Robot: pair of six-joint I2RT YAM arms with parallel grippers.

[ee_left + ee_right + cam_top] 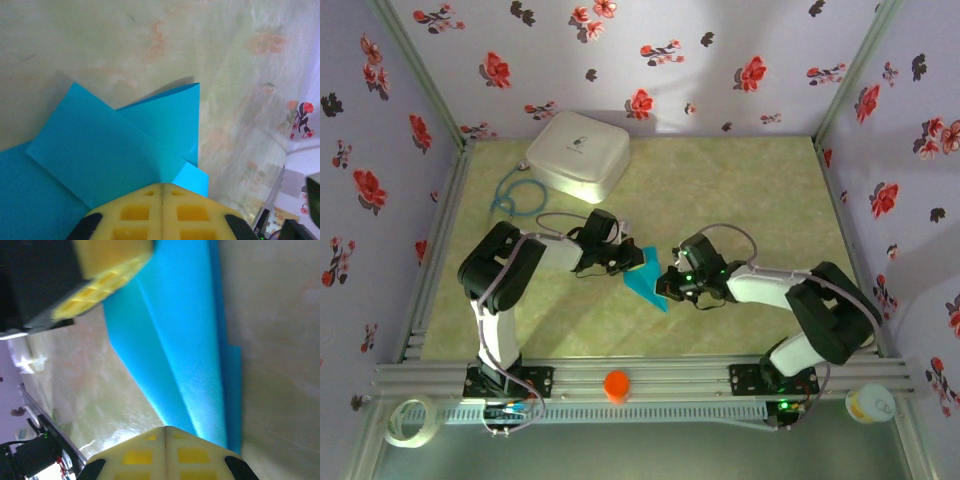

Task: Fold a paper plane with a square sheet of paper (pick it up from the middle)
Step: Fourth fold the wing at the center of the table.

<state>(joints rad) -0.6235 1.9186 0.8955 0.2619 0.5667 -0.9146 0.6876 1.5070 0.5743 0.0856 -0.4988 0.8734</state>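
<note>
The turquoise sheet of paper (646, 283) lies mid-table, folded into a narrow pointed paper-plane shape with layered flaps (110, 150). My left gripper (632, 262) is shut, its yellow tips (162, 185) resting on the paper's upper layers with nothing between the pads. My right gripper (667, 285) is also shut, its tips (165, 428) at the edge of a long raised fold of the paper (185, 340). In the right wrist view the left gripper's yellow fingers (100, 275) touch the far end of that fold. The two grippers face each other across the paper.
A white rounded box (578, 155) stands at the back left, with a coiled blue cable (515, 195) beside it. An orange cap (616, 385) sits on the front rail, with a tape roll (410, 420) at its left end and a small roll (870, 403) at its right. Flowered walls enclose three sides.
</note>
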